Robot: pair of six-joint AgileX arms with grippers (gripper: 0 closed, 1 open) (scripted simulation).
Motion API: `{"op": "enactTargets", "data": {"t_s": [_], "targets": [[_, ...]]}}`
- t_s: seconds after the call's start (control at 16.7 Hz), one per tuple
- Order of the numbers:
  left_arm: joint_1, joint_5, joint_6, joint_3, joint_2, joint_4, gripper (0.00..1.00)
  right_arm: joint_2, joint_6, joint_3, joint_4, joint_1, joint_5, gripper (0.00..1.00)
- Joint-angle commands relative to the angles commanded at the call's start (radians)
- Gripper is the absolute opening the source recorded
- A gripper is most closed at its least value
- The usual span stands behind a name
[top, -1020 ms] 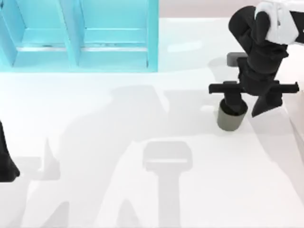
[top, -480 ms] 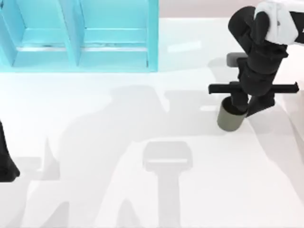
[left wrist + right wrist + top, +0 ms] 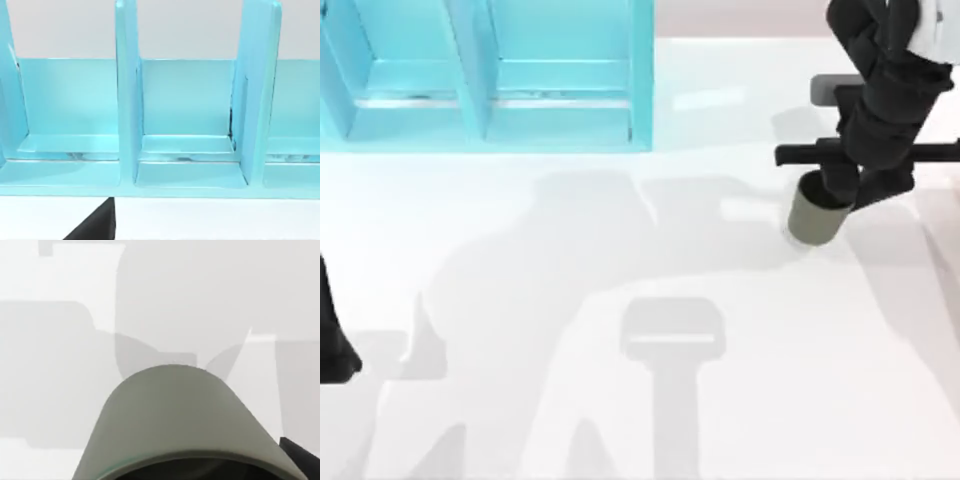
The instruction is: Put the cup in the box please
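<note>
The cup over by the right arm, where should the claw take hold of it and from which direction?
Best guess: grip the cup at its rim, coming down from above. It stands upright with its mouth open upward, has no handle, and its plain round sides taper, so one finger inside and one outside the wall looks surest. The right claw is already at the rim from above; the left arm sits parked at the table's left edge.
</note>
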Motion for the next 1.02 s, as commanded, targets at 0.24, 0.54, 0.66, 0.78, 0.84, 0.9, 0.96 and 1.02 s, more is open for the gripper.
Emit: {"op": "enactTargets", "data": {"t_s": [0.24, 0.54, 0.66, 0.78, 0.84, 0.9, 0.96, 1.02], "targets": [[0.000, 0.000, 0.000, 0.000, 0.000, 0.000, 1.00, -0.103, -0.230, 0.030, -0.003, -0.181, 0.010, 0.00], [0.000, 0.000, 0.000, 0.000, 0.000, 0.000, 1.00, -0.217, -0.574, -0.002, -0.162, -0.562, 0.040, 0.00], [0.000, 0.000, 0.000, 0.000, 0.000, 0.000, 1.00, -0.260, -0.661, -0.015, -0.243, -0.674, 0.046, 0.00], [0.000, 0.000, 0.000, 0.000, 0.000, 0.000, 1.00, -0.308, -0.721, -0.027, -0.297, -0.748, 0.049, 0.00], [0.000, 0.000, 0.000, 0.000, 0.000, 0.000, 1.00, -0.324, -0.738, -0.033, -0.313, -0.771, 0.050, 0.00], [0.000, 0.000, 0.000, 0.000, 0.000, 0.000, 1.00, -0.332, -0.746, -0.036, -0.321, -0.782, 0.050, 0.00], [0.000, 0.000, 0.000, 0.000, 0.000, 0.000, 1.00, -0.333, -0.748, -0.037, -0.322, -0.784, 0.051, 0.00], [0.000, 0.000, 0.000, 0.000, 0.000, 0.000, 1.00, -0.333, -0.748, -0.037, -0.322, -0.784, 0.051, 0.00]]}}
